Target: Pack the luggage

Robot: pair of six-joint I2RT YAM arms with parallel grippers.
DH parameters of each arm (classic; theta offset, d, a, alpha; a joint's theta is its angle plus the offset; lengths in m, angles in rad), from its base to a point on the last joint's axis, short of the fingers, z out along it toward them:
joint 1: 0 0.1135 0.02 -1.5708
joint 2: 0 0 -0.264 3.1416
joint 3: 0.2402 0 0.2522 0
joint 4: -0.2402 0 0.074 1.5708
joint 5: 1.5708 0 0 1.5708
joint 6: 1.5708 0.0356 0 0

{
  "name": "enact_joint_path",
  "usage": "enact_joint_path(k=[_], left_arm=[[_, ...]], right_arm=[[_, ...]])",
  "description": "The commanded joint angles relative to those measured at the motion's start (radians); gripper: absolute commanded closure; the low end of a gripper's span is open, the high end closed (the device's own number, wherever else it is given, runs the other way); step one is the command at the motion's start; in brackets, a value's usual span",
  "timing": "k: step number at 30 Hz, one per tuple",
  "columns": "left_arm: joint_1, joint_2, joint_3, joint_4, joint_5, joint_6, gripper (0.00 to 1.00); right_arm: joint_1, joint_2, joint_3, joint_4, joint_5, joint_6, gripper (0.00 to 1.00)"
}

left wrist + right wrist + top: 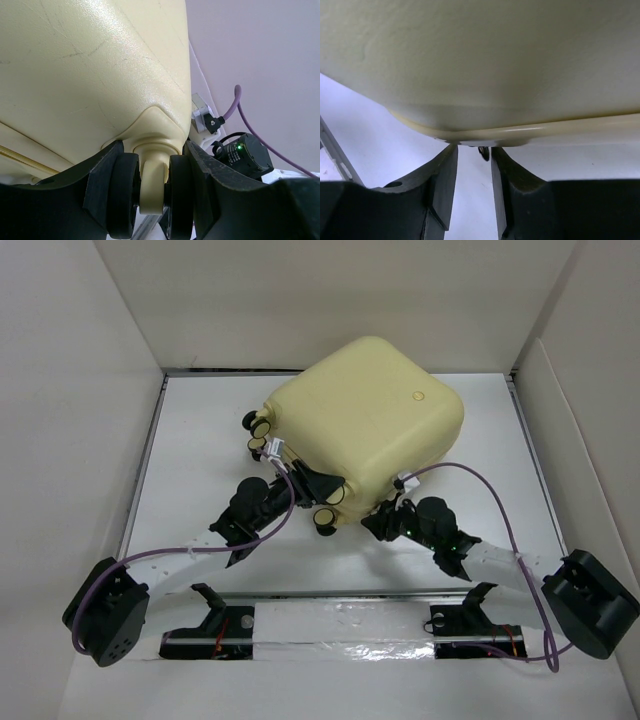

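Two arms stretch forward from their bases and bend inward, and both claws meet the near side of the luggage (370, 420). It lies shut on the white table (200, 440), toward the far middle and a little turned. From above I see the round emblem (420, 395) on its upper shell; what is inside, I cannot see.

The left wrist view shows what the top view hides. The left gripper (153, 162) is closed over a double wheel (125, 197), with one of its fingers (102, 180) against each outer side and the yellow stem between the two black discs.

The right gripper (472, 155) points at the seam lip (530, 131) under the shell, its jaws partly open with a clear gap between. Whether they pinch the lip, I cannot tell.
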Motion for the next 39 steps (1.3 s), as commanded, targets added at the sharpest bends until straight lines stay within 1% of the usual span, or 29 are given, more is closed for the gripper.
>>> enact_joint_path(k=[1, 7, 8, 11, 14, 17, 20, 22, 24, 25, 26, 27, 29, 33, 34, 35, 38, 39], left_arm=[[-0.025, -0.024, 0.067, 0.099, 0.082, -0.028, 1.0], [-0.025, -0.036, 0.057, 0.092, 0.081, -0.028, 1.0], [-0.025, -0.037, 0.055, 0.089, 0.079, -0.028, 1.0], [-0.025, -0.042, 0.051, 0.086, 0.079, -0.027, 1.0], [-0.025, -0.043, 0.044, 0.086, 0.079, -0.027, 1.0], [-0.025, -0.043, 0.043, 0.086, 0.079, -0.03, 1.0], [-0.025, -0.046, 0.04, 0.086, 0.078, -0.033, 1.0], [-0.025, -0.045, 0.04, 0.088, 0.078, -0.034, 1.0], [-0.025, -0.042, 0.038, 0.089, 0.081, -0.036, 1.0], [-0.025, -0.042, 0.038, 0.088, 0.081, -0.036, 1.0], [-0.025, -0.039, 0.037, 0.088, 0.082, -0.037, 1.0], [-0.025, -0.039, 0.035, 0.088, 0.082, -0.037, 1.0], [-0.025, -0.036, 0.035, 0.083, 0.081, -0.037, 1.0], [-0.025, -0.013, 0.04, 0.111, 0.069, -0.04, 1.0], [-0.025, 0.009, 0.047, 0.122, 0.069, -0.043, 1.0], [-0.025, 0.022, 0.06, 0.144, 0.072, -0.046, 1.0], [-0.025, 0.079, 0.129, 0.201, 0.096, -0.068, 1.0], [-0.025, 0.093, 0.164, 0.212, 0.104, -0.074, 1.0]], right_arm=[[0.021, -0.014, 0.007, 0.097, 0.076, 0.017, 0.6], [0.021, -0.035, 0.04, 0.047, 0.142, -0.002, 0.54], [0.021, -0.043, 0.04, 0.042, 0.181, 0.0, 0.54], [0.021, -0.075, 0.027, 0.045, 0.229, 0.003, 0.54], [0.021, -0.083, 0.02, 0.069, 0.255, -0.003, 0.55], [0.021, -0.069, 0.034, 0.102, 0.243, -0.02, 0.58], [0.021, -0.038, 0.034, 0.161, 0.237, -0.018, 0.63], [0.021, -0.011, 0.034, 0.21, 0.237, -0.014, 0.71], [0.031, -0.001, 0.007, 0.272, 0.263, -0.008, 0.75], [0.031, 0.002, -0.004, 0.331, 0.272, -0.005, 0.82], [0.031, 0.002, -0.024, 0.356, 0.296, -0.002, 0.86], [0.04, 0.0, -0.03, 0.394, 0.306, 0.003, 0.94], [0.04, -0.001, -0.035, 0.419, 0.309, 0.005, 1.0], [0.115, -0.034, -0.039, 0.433, 0.31, 0.017, 1.0], [0.136, -0.041, -0.036, 0.398, 0.314, 0.02, 1.0], [0.19, -0.047, -0.029, 0.375, 0.314, 0.025, 1.0], [0.29, -0.049, 0.019, 0.262, 0.335, 0.041, 1.0], [0.348, -0.037, 0.033, 0.237, 0.334, 0.052, 1.0]])
